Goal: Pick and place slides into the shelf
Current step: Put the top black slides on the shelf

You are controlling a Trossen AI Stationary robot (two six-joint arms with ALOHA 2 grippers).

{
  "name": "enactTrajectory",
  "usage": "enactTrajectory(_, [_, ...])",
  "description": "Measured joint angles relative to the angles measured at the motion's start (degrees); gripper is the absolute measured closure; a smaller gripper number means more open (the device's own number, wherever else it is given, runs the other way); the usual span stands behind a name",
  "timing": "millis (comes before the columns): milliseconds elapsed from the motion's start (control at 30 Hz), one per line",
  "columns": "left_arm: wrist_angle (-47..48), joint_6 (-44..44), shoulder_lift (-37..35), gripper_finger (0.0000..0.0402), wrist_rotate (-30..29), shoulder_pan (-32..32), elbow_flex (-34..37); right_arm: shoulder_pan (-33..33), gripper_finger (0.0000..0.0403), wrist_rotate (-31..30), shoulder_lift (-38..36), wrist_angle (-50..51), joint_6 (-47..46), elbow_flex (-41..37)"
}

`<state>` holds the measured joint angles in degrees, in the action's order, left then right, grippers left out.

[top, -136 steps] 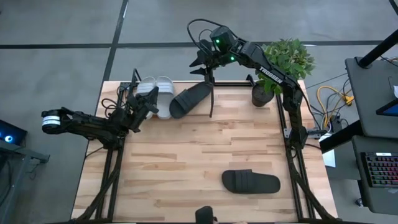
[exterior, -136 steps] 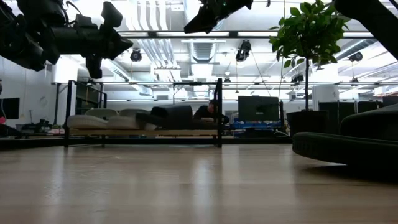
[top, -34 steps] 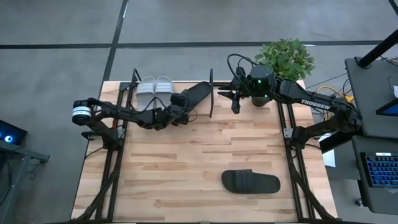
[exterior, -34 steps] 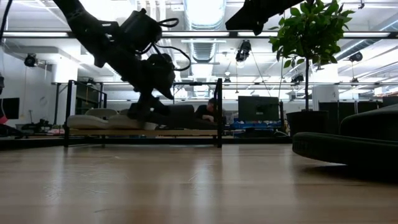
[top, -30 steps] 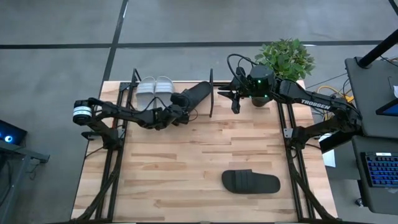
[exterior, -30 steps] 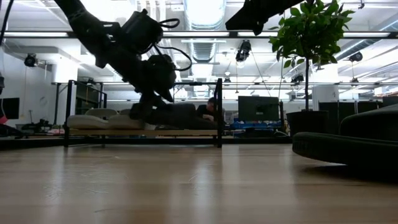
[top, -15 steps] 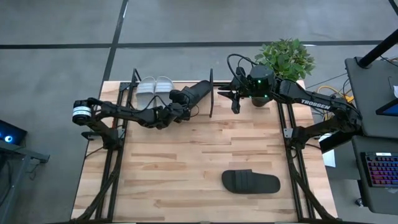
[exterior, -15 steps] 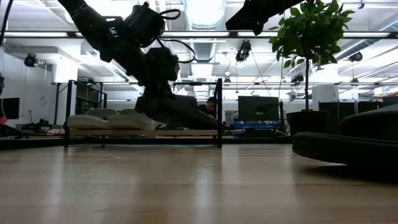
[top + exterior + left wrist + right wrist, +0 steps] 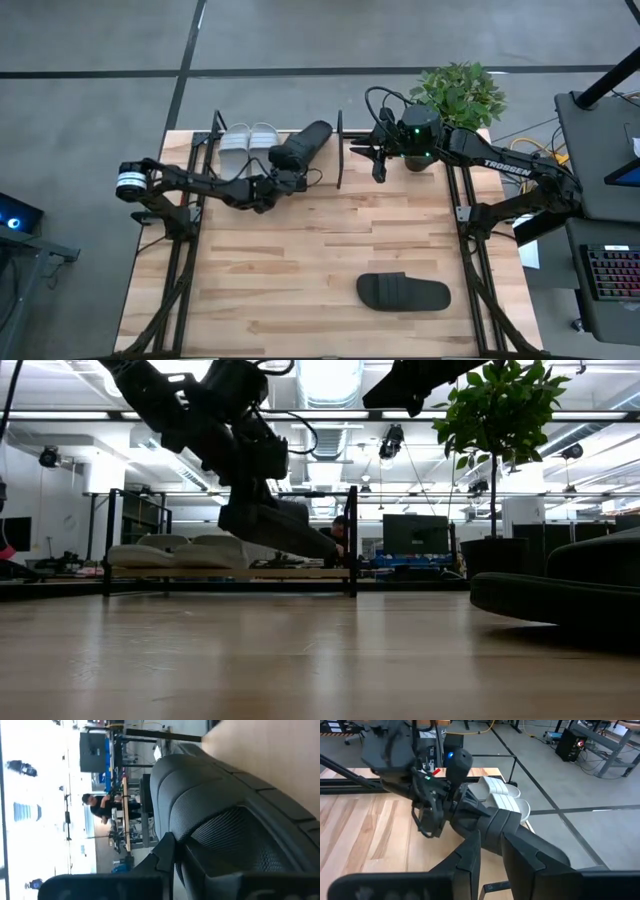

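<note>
A black slide (image 9: pixel 301 146) is clamped at its toe end in the left gripper (image 9: pixel 283 172), lifted clear of the shelf (image 9: pixel 340 150) board and tilted, heel slanting down in the low view (image 9: pixel 280 528). Half a second ago it lay lower, nearly on the board. Just beyond the gripper, the white pair (image 9: pixel 250 139) sits in the shelf. The second black slide (image 9: pixel 404 292) lies well away on the wood table (image 9: pixel 300 260), cut off at the low view's edge (image 9: pixel 560 590). In the left wrist view the slide (image 9: pixel 220 815) fills much of the right half of the frame, with the fingers showing at the bottom. The right gripper (image 9: pixel 379 163) hangs beside the shelf's end frame, near a potted plant (image 9: pixel 455 95), now still; whether its fingers are apart cannot be told. Behind the table, a person (image 9: pixel 338 535) sits in the bright, open workshop.
</note>
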<state>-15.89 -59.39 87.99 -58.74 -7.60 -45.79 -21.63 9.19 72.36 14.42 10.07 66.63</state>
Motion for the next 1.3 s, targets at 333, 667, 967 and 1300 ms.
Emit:
enactTrajectory(333, [0.38,19.79,0.00,0.0401,-9.64,2.53,-4.11,0.00,0.0339,-0.01,0.00,0.06,-0.63,0.00])
enactTrajectory(667, [0.25,31.91,4.13,0.0401,-19.19,4.14,-6.04,-0.02,0.0328,-0.02,0.00,0.13,-0.63,0.00])
enactTrajectory(967, [-0.11,29.10,14.42,0.0401,-27.38,5.04,-14.98,-0.02,0.0331,-0.03,0.00,0.35,-0.61,-0.01])
enactTrajectory(1300, [-0.18,36.56,17.49,0.0402,-29.10,5.36,-14.59,-0.02,0.0328,-0.04,0.00,0.35,-0.62,-0.01])
